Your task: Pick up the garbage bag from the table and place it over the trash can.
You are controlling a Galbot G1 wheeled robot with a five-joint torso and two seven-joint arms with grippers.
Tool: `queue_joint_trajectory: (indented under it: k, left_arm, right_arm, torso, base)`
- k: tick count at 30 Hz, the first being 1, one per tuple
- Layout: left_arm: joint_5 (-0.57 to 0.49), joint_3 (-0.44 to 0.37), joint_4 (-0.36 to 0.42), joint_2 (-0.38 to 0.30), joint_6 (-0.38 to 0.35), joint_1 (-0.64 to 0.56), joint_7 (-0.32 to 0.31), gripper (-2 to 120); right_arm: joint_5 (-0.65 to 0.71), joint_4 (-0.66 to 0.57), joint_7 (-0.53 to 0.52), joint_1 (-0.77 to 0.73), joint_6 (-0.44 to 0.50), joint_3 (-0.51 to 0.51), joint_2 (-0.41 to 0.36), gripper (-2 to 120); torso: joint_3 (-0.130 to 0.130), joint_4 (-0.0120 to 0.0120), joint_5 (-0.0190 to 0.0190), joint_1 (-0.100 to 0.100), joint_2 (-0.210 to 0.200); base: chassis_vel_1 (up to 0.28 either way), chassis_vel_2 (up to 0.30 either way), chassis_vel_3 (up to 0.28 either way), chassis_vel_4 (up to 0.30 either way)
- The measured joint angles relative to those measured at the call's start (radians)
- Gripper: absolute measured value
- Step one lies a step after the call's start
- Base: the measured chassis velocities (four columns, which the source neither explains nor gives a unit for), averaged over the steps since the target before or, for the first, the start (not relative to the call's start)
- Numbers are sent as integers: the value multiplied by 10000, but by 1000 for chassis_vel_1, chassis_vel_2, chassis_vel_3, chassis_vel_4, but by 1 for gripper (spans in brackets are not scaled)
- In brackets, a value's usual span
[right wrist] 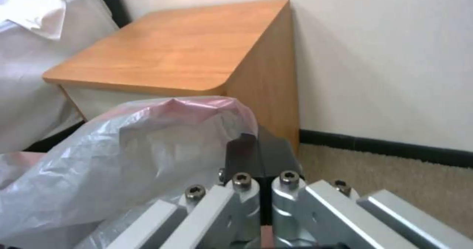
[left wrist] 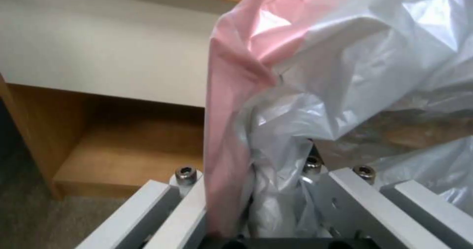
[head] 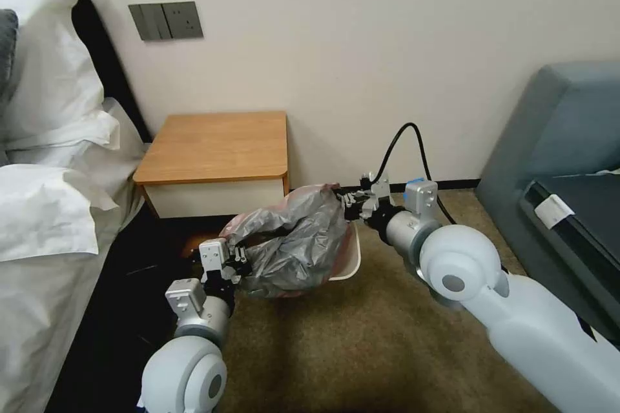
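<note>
While both arms reach low over the carpet (head: pixel 361 348) in front of the table (head: pixel 219 145), one garbage bag (head: pixel 294 239) hangs stretched between two grippers, draped over one trash can (head: pixel 352 257). In the head view the bag is a crumpled grey bundle with a pink tint along its upper edge, and its long axis runs slantwise from the left gripper (head: pixel 234 260), near the robot, up to the right gripper (head: pixel 352 204), nearer the wall. It hides most of the can, so that just a strip of cream rim and wall shows on the robot's right side of the bag.

The left gripper sits at the near, lower end of the bag. In the left wrist view its fingers (left wrist: pixel 182 208) are clenched on a gathered fold of film, pink plastic and grey plastic pressed between them, with the table's white drawer front and lower wooden shelf beyond. The right gripper sits at the far, upper end, just in front of the table's corner. In the right wrist view its dark fingers (right wrist: pixel 256 154) are drawn together, and the pink-tinted edge of the bag reaches them; whether film is pinched between them I cannot tell.

The one table stands against the wall. A bed with white pillows (head: pixel 45 103) lies to the robot's left, and a grey-blue sofa (head: pixel 562 142) to its right.
</note>
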State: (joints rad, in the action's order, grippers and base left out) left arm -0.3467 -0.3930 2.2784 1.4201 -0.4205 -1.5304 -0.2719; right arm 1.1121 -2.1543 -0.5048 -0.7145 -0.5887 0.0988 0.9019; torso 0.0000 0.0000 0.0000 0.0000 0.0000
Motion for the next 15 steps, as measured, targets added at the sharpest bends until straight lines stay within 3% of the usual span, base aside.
queue_joint_trajectory:
  k: [15]
  left_arm:
    - [285,121,-19,45,126,-178,212,5]
  right_arm:
    - [-87,744,-255,981,-5,951,511,0]
  torso:
    - [0,1,0,0,0]
  base:
    - [0,0,0,0]
